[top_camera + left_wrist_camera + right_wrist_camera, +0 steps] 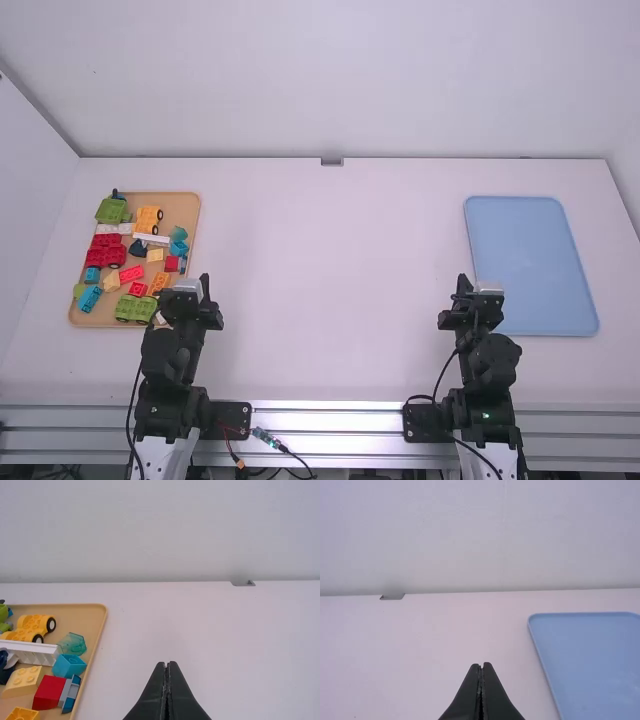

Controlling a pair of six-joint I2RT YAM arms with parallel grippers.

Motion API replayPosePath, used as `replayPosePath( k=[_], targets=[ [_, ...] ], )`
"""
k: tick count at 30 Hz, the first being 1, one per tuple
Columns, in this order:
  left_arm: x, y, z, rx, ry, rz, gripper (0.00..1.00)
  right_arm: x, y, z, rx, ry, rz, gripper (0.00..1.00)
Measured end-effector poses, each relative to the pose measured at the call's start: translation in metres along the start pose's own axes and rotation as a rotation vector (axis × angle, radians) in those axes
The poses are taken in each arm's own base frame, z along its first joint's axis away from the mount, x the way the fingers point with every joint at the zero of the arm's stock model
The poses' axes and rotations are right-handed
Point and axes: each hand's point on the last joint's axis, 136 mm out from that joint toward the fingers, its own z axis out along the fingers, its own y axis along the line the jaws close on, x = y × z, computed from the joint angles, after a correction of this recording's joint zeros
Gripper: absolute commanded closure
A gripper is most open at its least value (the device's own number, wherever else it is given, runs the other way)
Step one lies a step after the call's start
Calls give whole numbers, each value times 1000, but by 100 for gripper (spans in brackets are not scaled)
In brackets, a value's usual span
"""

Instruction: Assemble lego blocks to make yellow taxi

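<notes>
- See yellow wheeled chassis (pixel 35 623) in tan tray (pixel 95 620), amid mixed blocks; prob. taxi base.
- Got L gripper (pixel 167 664) closed, nothing betw. tips; same w/ R gripper (pixel 480 666).
- Could bump long white block (pixel 32 653), near chassis, by coming in w/ fingers spread too wide.
- Could roll chassis off on wheels by nudging or pressing off-ctr.
- Could grab pale yellow block (pixel 22 681) by mistake, w/ shades so close.
- Could misalign studs & pop bricks apart by pressing at a tilt w/o bracing.
- Could drop build en route to blue tray (pixel 590 655), well apart from tan one, w/ weak grip.
</notes>
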Motion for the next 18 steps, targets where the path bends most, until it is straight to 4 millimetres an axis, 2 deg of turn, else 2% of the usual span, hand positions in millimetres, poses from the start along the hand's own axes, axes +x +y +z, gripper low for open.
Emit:
replayPosePath(
  k=[11, 17, 18],
  targets=[
    [8, -16, 0, 77, 76, -42, 91, 11, 12, 0, -63, 79, -5, 92],
    [-18, -24, 0, 123, 26, -61, 86, -5, 16, 1, -86, 52, -5, 87],
    [-28, -27, -1, 139, 7, -65, 85, -12, 16, 1, -86, 39, -5, 86]
  ],
)
